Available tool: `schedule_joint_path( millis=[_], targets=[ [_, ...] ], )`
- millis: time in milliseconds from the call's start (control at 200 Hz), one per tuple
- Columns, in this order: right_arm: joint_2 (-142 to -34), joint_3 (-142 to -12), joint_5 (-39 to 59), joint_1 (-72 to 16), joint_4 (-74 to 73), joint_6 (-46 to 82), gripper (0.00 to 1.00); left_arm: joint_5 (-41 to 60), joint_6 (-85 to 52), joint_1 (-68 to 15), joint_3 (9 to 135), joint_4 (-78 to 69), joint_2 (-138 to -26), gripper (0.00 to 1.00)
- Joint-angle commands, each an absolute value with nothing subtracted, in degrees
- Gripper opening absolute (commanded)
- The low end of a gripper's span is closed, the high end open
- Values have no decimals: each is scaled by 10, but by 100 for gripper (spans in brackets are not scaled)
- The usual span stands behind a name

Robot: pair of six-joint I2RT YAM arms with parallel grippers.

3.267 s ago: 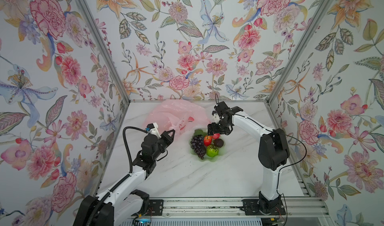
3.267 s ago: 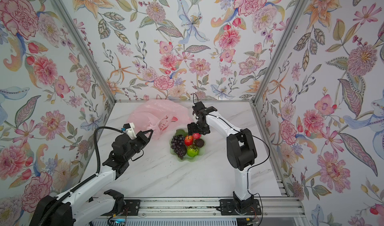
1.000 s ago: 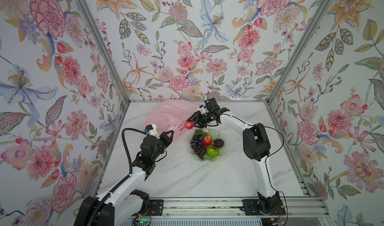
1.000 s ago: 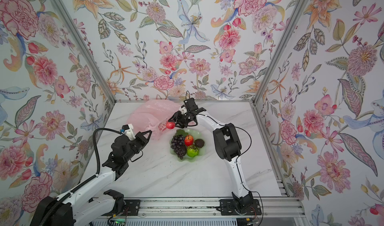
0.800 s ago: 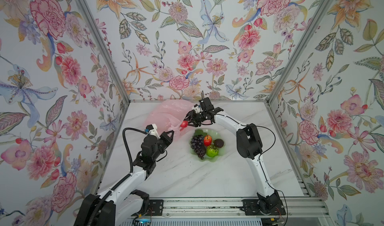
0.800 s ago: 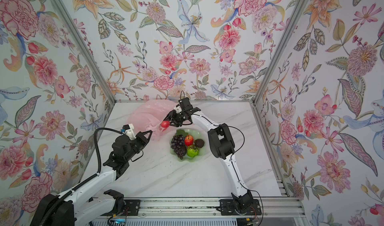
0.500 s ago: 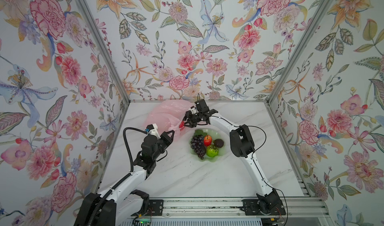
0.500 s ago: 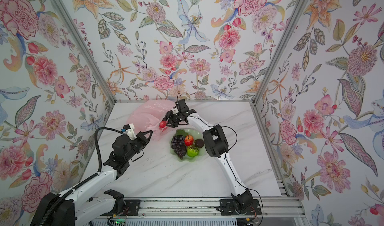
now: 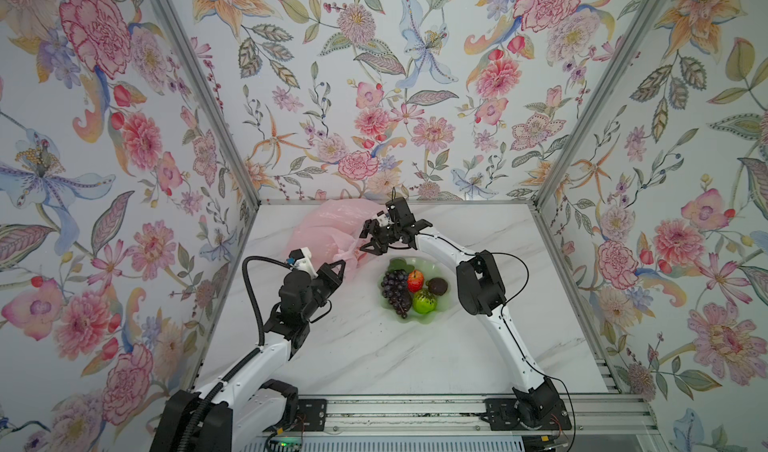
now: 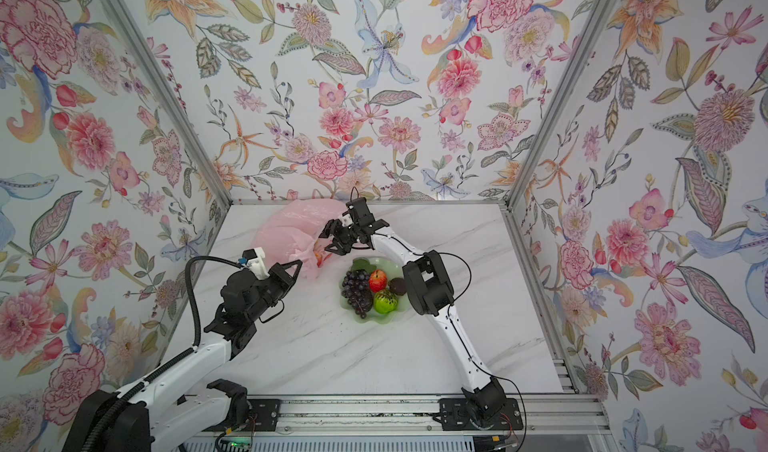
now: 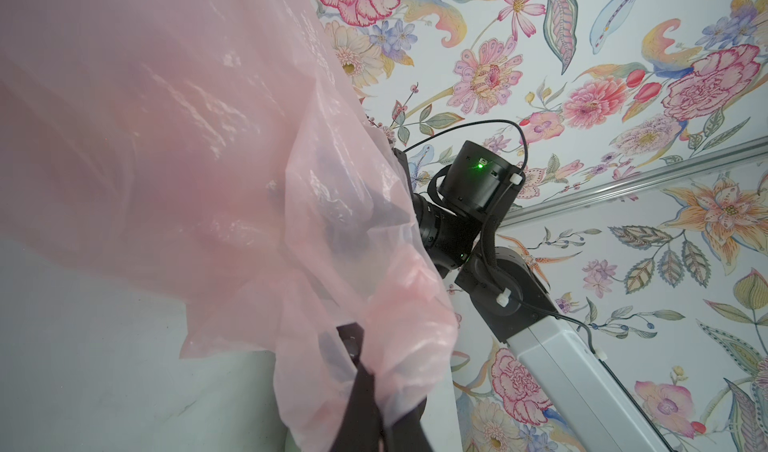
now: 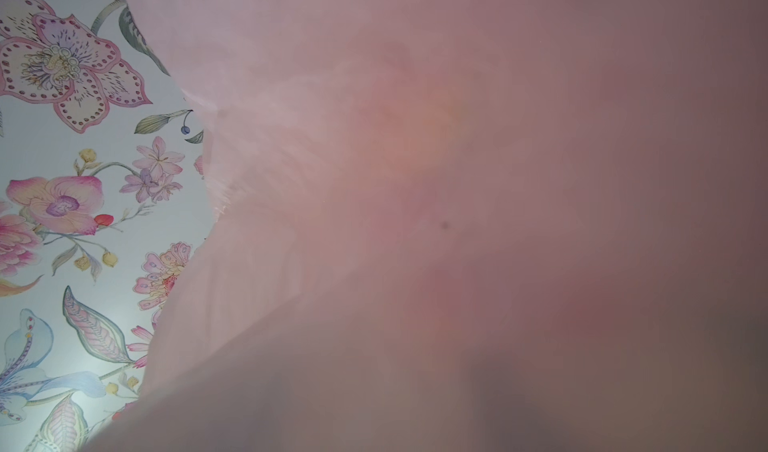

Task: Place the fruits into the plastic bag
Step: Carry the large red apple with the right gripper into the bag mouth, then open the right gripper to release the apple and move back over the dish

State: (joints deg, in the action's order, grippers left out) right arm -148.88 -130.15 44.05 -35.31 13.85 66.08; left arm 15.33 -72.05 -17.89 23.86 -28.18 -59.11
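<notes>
pale pink plastic bag [image 9: 328, 229], purple grapes [image 9: 395, 288], floral wallpaper [image 9: 374, 96]

Left arm [image 9: 257, 358] rises from seven o'clock, pointing toward one o'clock, jaws pinched together. Right arm [image 9: 511, 346] rises from five o'clock, elbow bent, forearm reaching toward ten o'clock, jaws spread apart.

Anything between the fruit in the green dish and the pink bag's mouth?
Nothing lies on the marble tabletop between the pale green scalloped dish and the translucent pink plastic bag. Only the right gripper, jaws spread, sits at the bag's mouth; the left gripper pinches the bag's edge.
</notes>
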Motion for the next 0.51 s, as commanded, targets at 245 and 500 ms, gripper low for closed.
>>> schedule_joint_path(
  millis=[245, 500],
  targets=[
    [-1421, -1272, 429, -357, 183, 619, 66, 166, -729, -170, 227, -294, -577, 0],
    [-1348, -1240, 388, -348, 310, 528, 66, 161, -753, -167, 212, -315, -586, 0]
  ],
)
